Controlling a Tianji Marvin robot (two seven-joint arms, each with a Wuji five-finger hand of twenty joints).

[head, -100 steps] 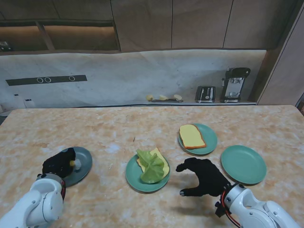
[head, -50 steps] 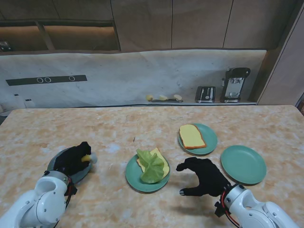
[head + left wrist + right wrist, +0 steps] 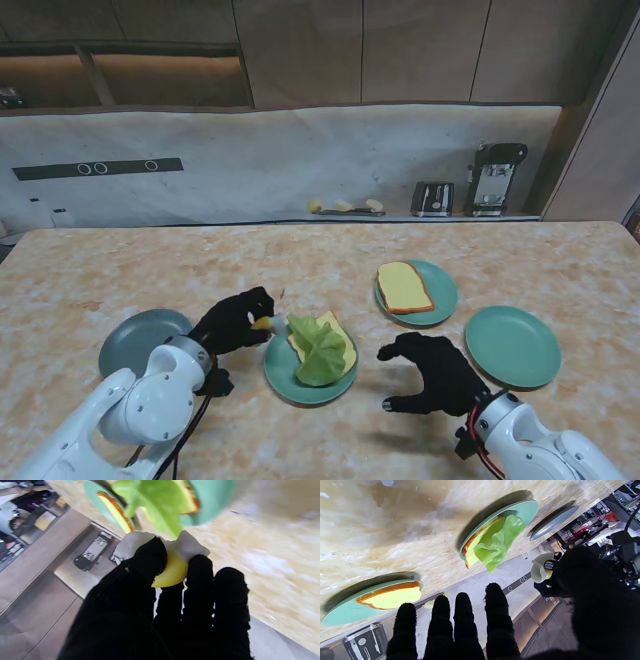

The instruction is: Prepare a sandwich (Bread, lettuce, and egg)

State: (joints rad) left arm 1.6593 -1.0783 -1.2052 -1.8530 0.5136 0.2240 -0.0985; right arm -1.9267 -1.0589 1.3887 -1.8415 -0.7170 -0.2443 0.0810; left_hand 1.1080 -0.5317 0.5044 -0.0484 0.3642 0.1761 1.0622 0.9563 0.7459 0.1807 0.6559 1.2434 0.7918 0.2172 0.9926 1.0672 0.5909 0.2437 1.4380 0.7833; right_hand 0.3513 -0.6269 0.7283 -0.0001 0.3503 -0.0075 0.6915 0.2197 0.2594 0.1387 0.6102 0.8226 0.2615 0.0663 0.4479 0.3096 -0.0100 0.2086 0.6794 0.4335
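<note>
The left hand (image 3: 233,320) pinches the egg (image 3: 172,562), a fried one with white edge and yellow yolk, between thumb and fingers. It holds the egg in the air at the left rim of the middle plate (image 3: 283,382), just beside the lettuce (image 3: 320,348). In the left wrist view the egg's white sits right against the leaf's tip, though whether they touch I cannot tell.

On that middle plate a bread slice (image 3: 337,330) lies flat with the lettuce spread on top of it, so the first two layers look done. The egg layer is in hand but not yet laid; I judge the task a little past halfway. What seems left: set the egg on the lettuce, then cap the stack with the second slice (image 3: 403,287), which lies alone on the far plate (image 3: 440,296), untouched.

The right hand (image 3: 432,372) hovers near me, just right of the middle plate, fingers spread and curled downward, holding nothing. It looks well placed to fetch the second slice.

Farther out, a grey plate (image 3: 135,340) sits bare on the left of the counter (image 3: 300,260), and another green plate (image 3: 513,346) sits bare on the right.
</note>
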